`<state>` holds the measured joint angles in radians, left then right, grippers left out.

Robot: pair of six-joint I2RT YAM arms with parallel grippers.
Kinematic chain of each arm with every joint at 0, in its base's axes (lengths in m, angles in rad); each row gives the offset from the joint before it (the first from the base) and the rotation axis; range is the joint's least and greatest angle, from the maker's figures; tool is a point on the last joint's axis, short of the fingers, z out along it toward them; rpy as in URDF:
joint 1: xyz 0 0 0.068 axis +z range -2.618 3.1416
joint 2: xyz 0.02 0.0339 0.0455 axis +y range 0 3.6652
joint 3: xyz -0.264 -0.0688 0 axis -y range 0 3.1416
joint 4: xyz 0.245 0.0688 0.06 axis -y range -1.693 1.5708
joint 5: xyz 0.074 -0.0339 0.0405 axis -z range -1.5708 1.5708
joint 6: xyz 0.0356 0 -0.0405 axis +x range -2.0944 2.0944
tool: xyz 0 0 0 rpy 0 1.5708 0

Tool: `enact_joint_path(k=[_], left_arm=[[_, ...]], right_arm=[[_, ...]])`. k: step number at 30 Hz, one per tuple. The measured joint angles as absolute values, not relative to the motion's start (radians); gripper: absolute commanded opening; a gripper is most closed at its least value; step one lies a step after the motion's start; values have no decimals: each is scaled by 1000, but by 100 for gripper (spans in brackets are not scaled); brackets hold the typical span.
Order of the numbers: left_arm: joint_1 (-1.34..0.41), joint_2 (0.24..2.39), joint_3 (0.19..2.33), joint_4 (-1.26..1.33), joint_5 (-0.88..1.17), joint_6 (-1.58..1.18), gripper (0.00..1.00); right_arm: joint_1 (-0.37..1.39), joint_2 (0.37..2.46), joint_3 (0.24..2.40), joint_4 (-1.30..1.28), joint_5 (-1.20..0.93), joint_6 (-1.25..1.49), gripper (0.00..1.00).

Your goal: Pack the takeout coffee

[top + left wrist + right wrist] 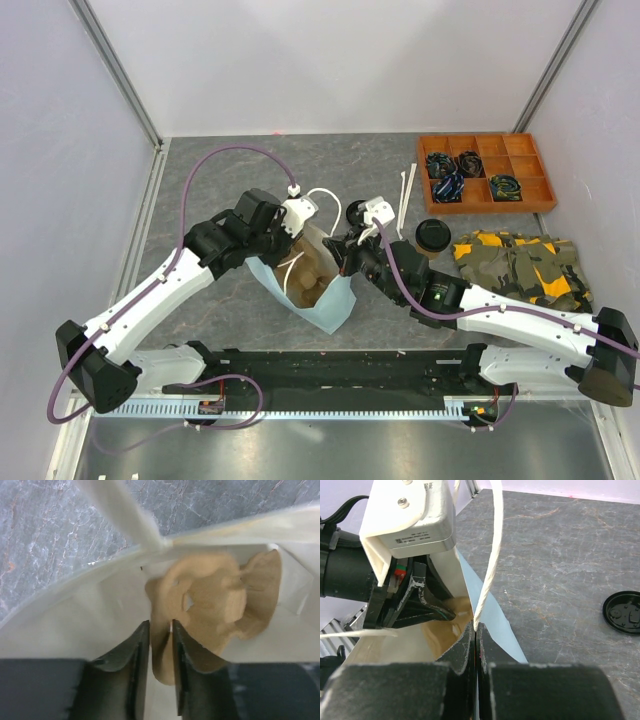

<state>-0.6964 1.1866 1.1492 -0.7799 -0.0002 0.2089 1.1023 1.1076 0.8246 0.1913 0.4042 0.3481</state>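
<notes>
Grey stone-look table [200, 180]: left gripper [160, 627] clamped on pulp carrier [215, 600] inside blue bag [335, 305]; right gripper [475, 634] clamped on its rim. Coffee's black lid [432, 235] lies at bag's 3 o'clock, on its cup. Step, judged: seating carrier; next needs clean release, straight withdrawal.

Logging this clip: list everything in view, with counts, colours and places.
paper bag: one, light blue with white handles, table centre
pulp carrier: one, tan, inside the bag
paper cup: one, tan with a dark top, right of the bag
loose lid: one, black, flat on the table
tray: one, orange-brown, far right
cord bundles: several, dark, in the tray
white strips: two, left of the tray
cloth: one, camouflage, right side
table: grey
left gripper: astride the carrier's edge
right gripper: shut on the bag's rim
</notes>
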Motion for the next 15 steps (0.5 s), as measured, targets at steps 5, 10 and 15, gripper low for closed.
enact_joint_path(k=[5, 10, 15], left_arm=[[-696, 1187, 1155, -786, -9, 210, 55], [-696, 1184, 1168, -808, -10, 210, 65], [-696, 1184, 1257, -851, 1, 209, 82]], right_arm=[[1103, 1107, 825, 192, 394, 346, 0], [1103, 1107, 825, 191, 393, 343, 0], [1103, 1107, 818, 193, 392, 336, 0]])
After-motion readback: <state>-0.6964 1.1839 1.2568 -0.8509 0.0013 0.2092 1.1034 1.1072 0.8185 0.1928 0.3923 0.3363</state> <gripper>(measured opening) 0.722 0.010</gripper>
